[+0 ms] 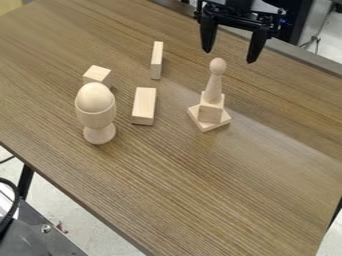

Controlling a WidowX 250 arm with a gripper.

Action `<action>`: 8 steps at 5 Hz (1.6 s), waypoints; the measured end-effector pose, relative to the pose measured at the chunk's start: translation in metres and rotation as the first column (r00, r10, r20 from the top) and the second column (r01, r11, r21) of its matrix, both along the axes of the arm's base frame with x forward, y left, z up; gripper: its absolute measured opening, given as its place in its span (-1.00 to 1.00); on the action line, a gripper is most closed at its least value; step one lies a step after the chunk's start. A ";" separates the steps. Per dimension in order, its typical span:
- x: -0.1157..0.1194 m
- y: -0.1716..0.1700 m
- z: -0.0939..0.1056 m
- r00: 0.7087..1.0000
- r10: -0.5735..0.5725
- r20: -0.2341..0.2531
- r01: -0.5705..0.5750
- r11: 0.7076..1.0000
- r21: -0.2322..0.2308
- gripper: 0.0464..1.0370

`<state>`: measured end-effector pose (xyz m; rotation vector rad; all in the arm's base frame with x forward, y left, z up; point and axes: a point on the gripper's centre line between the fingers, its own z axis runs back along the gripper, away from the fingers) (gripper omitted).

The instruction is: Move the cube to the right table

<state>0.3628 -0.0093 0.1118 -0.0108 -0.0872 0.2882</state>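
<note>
Behind the egg cup (pixel 99 117): the cube (pixel 98 75), on the left side of the table (pixel 40 95), ungripped.
Gripper (pixel 229 56): at the upper right, fingers spread, nothing pinched.
Cube's move: none seems done; grasp, carry rightward and release remain.

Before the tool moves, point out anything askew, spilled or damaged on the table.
Nothing looks spilled or damaged. One thing is askew: the square base sits turned relative to the block standing on it, beneath the peg.
</note>
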 end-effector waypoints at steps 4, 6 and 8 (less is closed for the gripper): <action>-0.004 0.106 0.001 0.963 0.258 0.080 -0.258 0.966 -0.007 0.92; -0.028 0.133 -0.012 0.978 0.207 0.000 -0.206 0.975 0.086 0.92; -0.032 0.146 -0.013 0.996 0.036 -0.076 -0.028 0.994 0.101 0.92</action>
